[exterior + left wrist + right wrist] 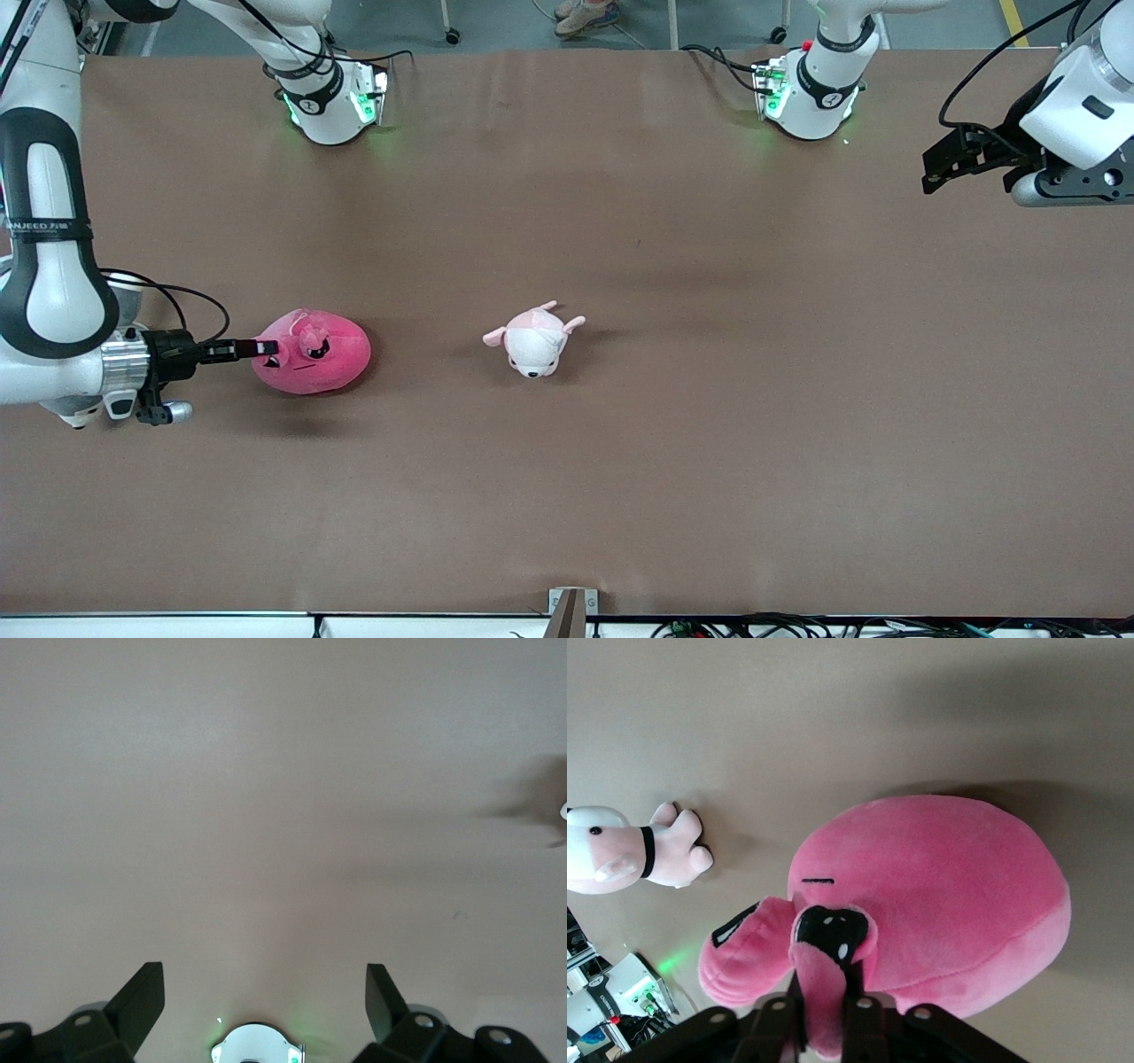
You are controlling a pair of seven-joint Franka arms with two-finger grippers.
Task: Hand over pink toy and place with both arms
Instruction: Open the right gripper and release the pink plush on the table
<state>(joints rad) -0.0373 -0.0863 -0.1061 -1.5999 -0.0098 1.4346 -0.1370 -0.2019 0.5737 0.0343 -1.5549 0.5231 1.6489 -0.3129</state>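
Observation:
The pink toy (312, 352), a round hot-pink plush with dark angry eyes, lies on the brown table toward the right arm's end. My right gripper (263, 347) reaches in low from that end and is shut on a fold of the pink toy; in the right wrist view the pink toy (939, 895) fills the middle and my right gripper (824, 1014) pinches a pink flap by its eye. My left gripper (932, 168) hangs in the air over the table's left-arm end, waiting. In the left wrist view my left gripper (266, 992) is open and empty over bare table.
A small pale-pink-and-white plush animal (534, 338) lies near the table's middle, beside the pink toy; it also shows in the right wrist view (625, 850). Both arm bases (332, 97) (811, 89) stand along the edge farthest from the front camera.

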